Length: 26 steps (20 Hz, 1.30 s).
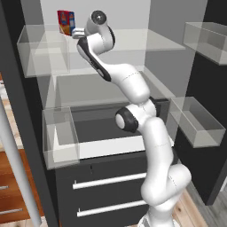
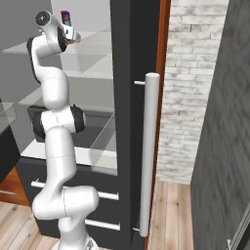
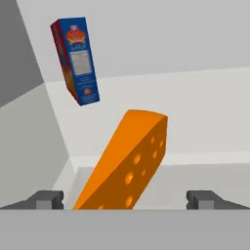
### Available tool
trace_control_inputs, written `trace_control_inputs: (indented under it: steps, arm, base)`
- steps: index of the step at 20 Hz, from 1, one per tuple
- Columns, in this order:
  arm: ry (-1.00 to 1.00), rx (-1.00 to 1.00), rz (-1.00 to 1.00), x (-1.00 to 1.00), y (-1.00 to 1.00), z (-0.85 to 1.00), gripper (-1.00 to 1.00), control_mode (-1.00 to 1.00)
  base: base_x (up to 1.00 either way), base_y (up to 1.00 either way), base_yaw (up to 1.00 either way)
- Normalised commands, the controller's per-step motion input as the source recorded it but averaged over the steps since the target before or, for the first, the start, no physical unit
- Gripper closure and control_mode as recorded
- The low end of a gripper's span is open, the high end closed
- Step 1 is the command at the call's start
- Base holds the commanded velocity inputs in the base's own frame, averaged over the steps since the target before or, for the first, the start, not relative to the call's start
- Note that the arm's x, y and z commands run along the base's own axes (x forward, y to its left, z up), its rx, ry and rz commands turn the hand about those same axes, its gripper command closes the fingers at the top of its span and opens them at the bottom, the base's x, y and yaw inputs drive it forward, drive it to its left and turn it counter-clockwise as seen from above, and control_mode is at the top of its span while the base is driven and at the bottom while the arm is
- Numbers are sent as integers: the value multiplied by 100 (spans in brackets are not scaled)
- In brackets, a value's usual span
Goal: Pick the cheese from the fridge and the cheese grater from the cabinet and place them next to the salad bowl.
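orange cheese (image 3: pixel 128 166) sits closest to the hand camera, a holed wedge rising from about 6 o'clock toward 12 between the two dark fingertips (image 3: pixel 49 200), which stand wide apart at 8 and 4 o'clock and do not touch it. the gripper (image 3: pixel 125 202) is therefore spread, with the wedge in the gap between its tips. from this view i cannot tell whether the wedge's lower end rests on the shelf, since the grey gripper body across the bottom of the picture hides it.

behind the wedge, toward 11 o'clock, stands a red-and-blue printed box (image 3: pixel 75 61), apart from the cheese and leaning in the picture because the camera is rolled. both are on the pale grey upper shelf of the fridge (image 1: pixel 111 88), near its back wall.

from the left base camera the white arm (image 1: pixel 150 146) climbs from 5 o'clock up to 11 o'clock, its hand reaching onto the top shelf just beside the box (image 1: pixel 66 22). clear plastic door bins (image 1: pixel 197 122) hang at 3 o'clock and at 9 o'clock, and dark drawers with silver bar handles (image 1: pixel 108 181) lie at 6 o'clock.

from the right base camera the arm rises along the left side, the box (image 2: pixel 66 18) showing at 11 o'clock by the wrist. a long vertical silver handle (image 2: pixel 148 156) runs down the dark fridge door at the centre, with a pale brick wall (image 2: pixel 188 88) at 2 o'clock.
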Motion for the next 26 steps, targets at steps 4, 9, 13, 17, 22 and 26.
trace_control_inputs:
  steps: [4, 9, 13, 17, 22, 26]
  arm:
    - [0, 0, -9, 0, 0, 0, -100, -100]
    - [0, 0, -4, 0, 0, -5, -100, -100]
    - [0, 0, -2, 0, 0, -4, -100, -100]
    - [0, 0, 0, 0, 0, 0, 100, -100]
    - [0, 0, 0, 0, 0, 0, 100, -100]
    - [0, 0, 0, 0, 0, 0, 100, -100]
  base:
    - [0, 0, 0]
    - [0, 0, 0]
    - [0, 0, 0]
    - [0, 0, 0]
    - [0, 0, 0]
    - [0, 0, 0]
